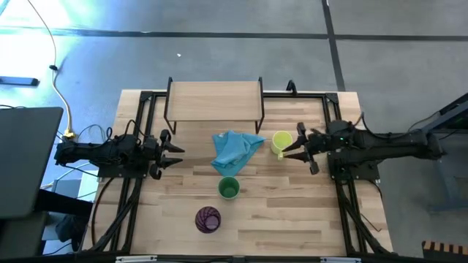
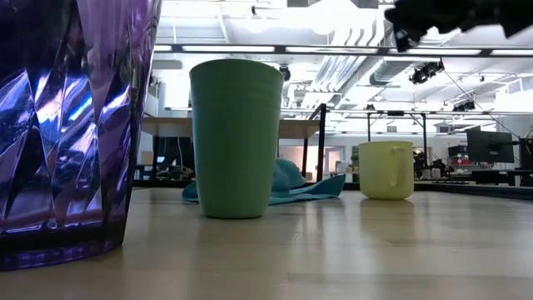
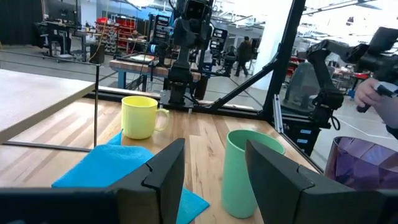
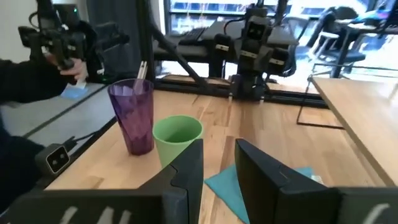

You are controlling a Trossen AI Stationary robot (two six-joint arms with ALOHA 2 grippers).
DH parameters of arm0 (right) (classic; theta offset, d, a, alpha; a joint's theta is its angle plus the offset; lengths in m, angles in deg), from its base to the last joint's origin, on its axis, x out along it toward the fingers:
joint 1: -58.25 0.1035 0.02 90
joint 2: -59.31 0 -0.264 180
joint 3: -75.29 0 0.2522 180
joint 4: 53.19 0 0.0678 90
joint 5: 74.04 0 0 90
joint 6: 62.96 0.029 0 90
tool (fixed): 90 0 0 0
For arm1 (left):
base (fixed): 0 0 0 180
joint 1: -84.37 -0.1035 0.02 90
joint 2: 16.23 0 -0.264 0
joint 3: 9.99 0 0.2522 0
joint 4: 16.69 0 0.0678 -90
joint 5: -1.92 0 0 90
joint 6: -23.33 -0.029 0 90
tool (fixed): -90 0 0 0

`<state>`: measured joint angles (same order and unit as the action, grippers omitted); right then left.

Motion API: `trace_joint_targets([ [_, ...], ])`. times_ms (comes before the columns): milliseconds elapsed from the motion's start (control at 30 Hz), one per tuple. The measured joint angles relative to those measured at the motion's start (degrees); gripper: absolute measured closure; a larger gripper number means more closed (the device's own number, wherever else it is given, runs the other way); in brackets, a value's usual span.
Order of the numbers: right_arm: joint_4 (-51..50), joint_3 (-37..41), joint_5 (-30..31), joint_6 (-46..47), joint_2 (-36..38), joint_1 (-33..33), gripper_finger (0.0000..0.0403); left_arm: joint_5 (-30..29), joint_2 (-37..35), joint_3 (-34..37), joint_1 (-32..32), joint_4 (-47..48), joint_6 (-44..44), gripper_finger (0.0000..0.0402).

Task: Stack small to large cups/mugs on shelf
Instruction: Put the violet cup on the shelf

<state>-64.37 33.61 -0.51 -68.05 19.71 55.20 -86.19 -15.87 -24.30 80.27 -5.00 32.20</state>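
yellow mug (image 1: 282, 140) upright, handle toward table front | left gripper (image 1: 174, 155), right gripper (image 1: 294, 149): jaws spread

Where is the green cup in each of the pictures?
High view: the green cup stands low in the middle, just below the blue cloth.
Low view: left of centre, cloth behind it.
Left wrist view: right of centre, between that gripper's fingers, cloth beside it.
Right wrist view: left of centre, cloth beside it.
Shared landmark: the blue cloth.
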Motion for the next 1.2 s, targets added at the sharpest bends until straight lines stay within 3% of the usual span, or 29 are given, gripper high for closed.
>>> trace_joint_targets([
  [500, -18.69, -30.49, -0.02, -15.03, -23.91, 7.33, 0.0320, 2.60, 0.02, 0.00, 0.02, 0.76, 2.10, 0.0245],
  [1000, -28.63, -51.74, -0.03, 14.32, -46.33, 8.57, 0.0320, 2.60, 0.15, 0.00, 0.02, 0.76, 2.14, 0.0245],
  [1200, -31.24, -60.77, -0.87, 18.18, -55.56, 9.98, 0.0320, 2.60, 0.15, 0.00, 0.02, 0.76, 2.19, 0.0245],
])
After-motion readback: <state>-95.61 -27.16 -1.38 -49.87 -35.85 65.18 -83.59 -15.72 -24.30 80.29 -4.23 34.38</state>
